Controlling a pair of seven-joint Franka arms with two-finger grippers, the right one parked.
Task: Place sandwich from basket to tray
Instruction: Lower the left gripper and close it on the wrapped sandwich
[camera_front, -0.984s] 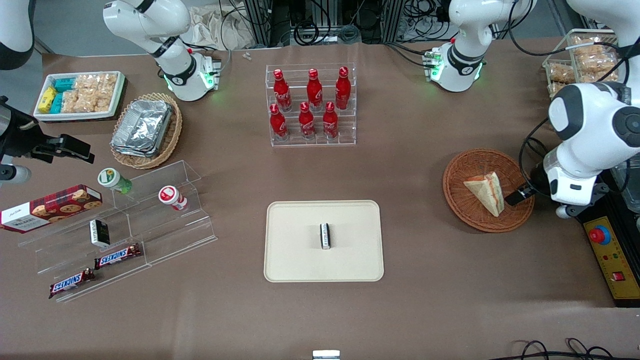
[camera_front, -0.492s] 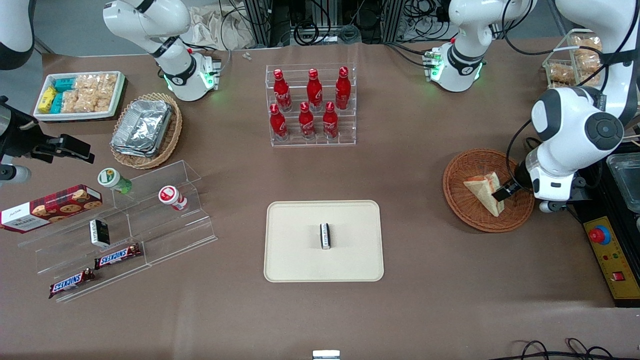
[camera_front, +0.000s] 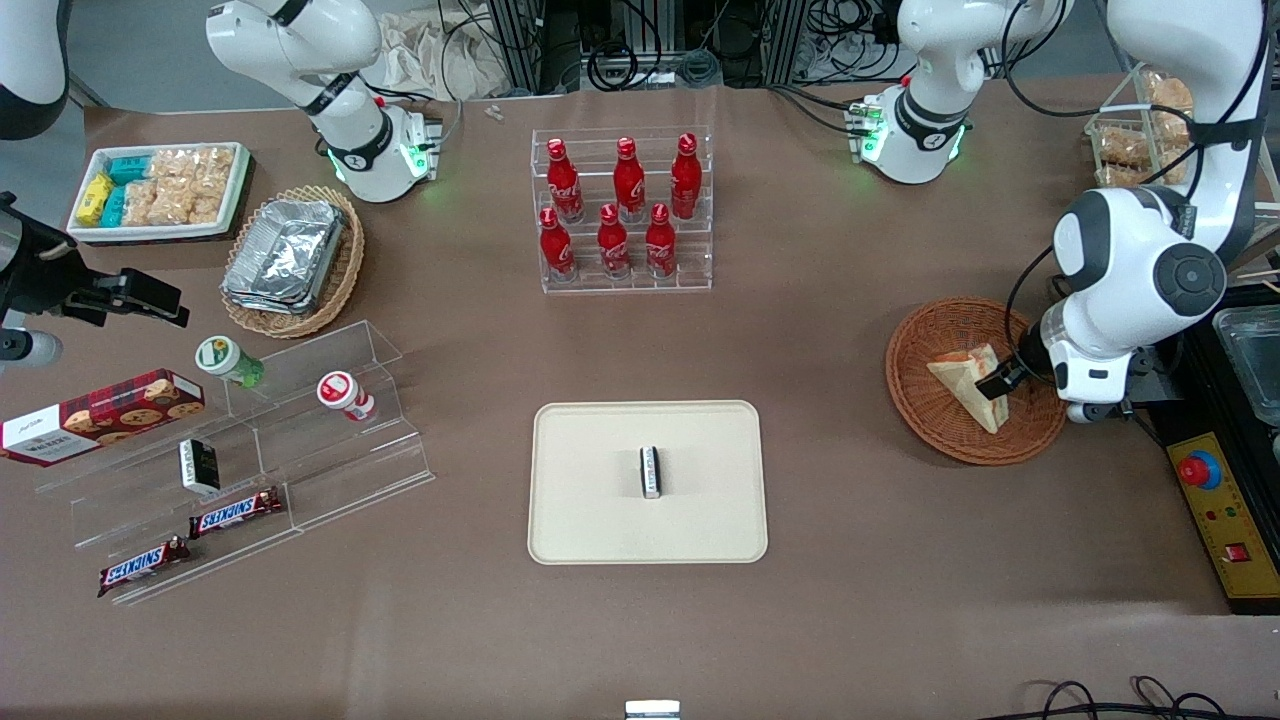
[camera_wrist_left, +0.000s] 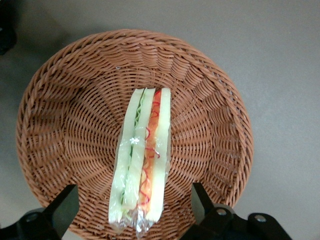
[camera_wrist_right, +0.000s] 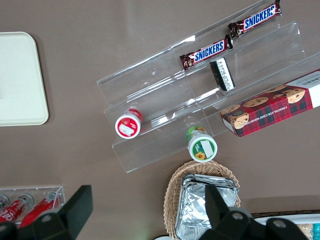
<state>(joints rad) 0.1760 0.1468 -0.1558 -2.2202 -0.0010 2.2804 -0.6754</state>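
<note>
Hand (camera_wrist_left: 132, 210) hangs spread over the sandwich (camera_wrist_left: 142, 160) lying in the basket (camera_wrist_left: 210, 115), fingers (camera_wrist_left: 202, 192) straddling it; should drop straight, close gently across the bread faces, then lift clear of the rim toward the tray (camera_front: 600, 520).

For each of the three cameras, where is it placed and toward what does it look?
Front view: high above the table, looking down; shows both arms, the left gripper at the triangular white-bread sandwich.
Left wrist view: on the working arm, facing down into the round reddish-brown wicker basket; open fingers flank the sandwich.
Right wrist view: on the parked arm, over the clear acrylic shelf.
Front and left wrist views share basket and sandwich.
</note>
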